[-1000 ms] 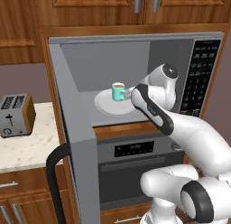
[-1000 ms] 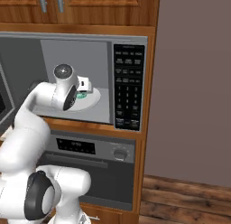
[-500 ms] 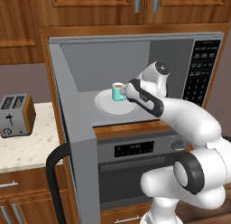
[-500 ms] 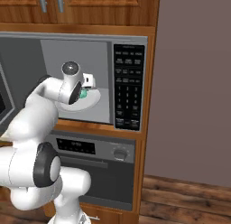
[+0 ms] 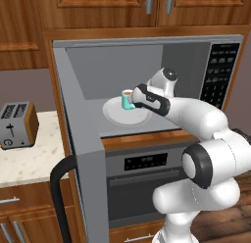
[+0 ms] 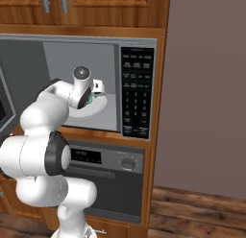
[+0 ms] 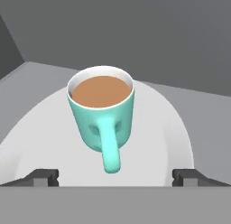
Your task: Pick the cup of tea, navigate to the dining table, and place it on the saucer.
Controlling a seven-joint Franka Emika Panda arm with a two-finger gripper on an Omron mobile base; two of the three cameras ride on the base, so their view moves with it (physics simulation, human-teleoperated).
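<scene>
The cup of tea [image 7: 103, 111], a teal mug with brown liquid, stands upright on a white round plate [image 7: 31, 128] inside the open microwave, its handle pointing toward the hand. My gripper [image 7: 115, 175] is open, and its two fingertips [image 7: 43, 175] sit just short of the cup, wide apart on either side of the handle. From the left base view the cup [image 5: 127, 99] is right in front of the gripper [image 5: 135, 98], inside the microwave cavity. In the right base view the hand [image 6: 97, 87] hides most of the cup. The dining table and the saucer are out of view.
The microwave door [image 5: 86, 178] hangs open to the left, with a dark handle. The keypad [image 5: 219, 70] is on the right, and cavity walls close in around the hand. An oven [image 5: 142, 163] sits below. A toaster [image 5: 17, 124] stands on the left counter [image 5: 34, 161].
The arm has reached further into the microwave, bringing the hand up close to the cup. The jaws have stayed open and the cup has not moved.
</scene>
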